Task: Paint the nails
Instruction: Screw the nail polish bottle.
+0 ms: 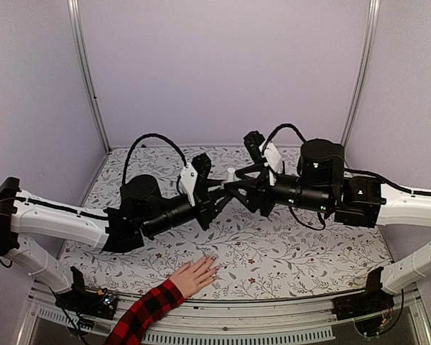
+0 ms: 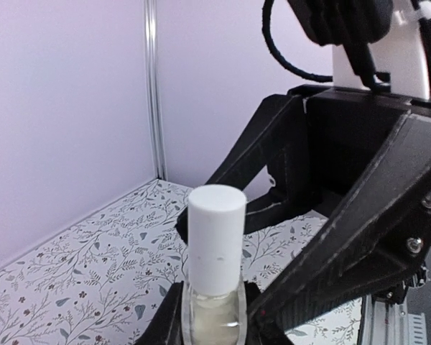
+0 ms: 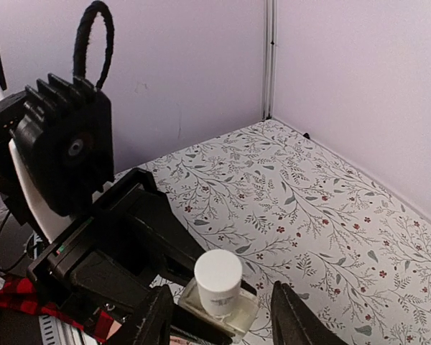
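Observation:
A small clear bottle (image 2: 214, 305) with a white cap (image 2: 215, 237) stands upright in my left gripper (image 2: 214, 320), which is shut on its glass body. My right gripper (image 3: 221, 291) is open, with a finger on each side of the white cap (image 3: 218, 277) and a gap to both. In the top view the two grippers meet above the middle of the table, with the cap (image 1: 230, 173) between them. A light-skinned hand (image 1: 195, 277) in a red-and-black plaid sleeve (image 1: 147, 314) lies flat near the front edge, its nails (image 1: 214, 259) pointing towards the grippers.
The floral-patterned table (image 1: 294, 251) is enclosed by pale lilac walls (image 1: 223, 65) at the back and sides. A metal rail (image 1: 273, 313) runs along the near edge by the arm bases.

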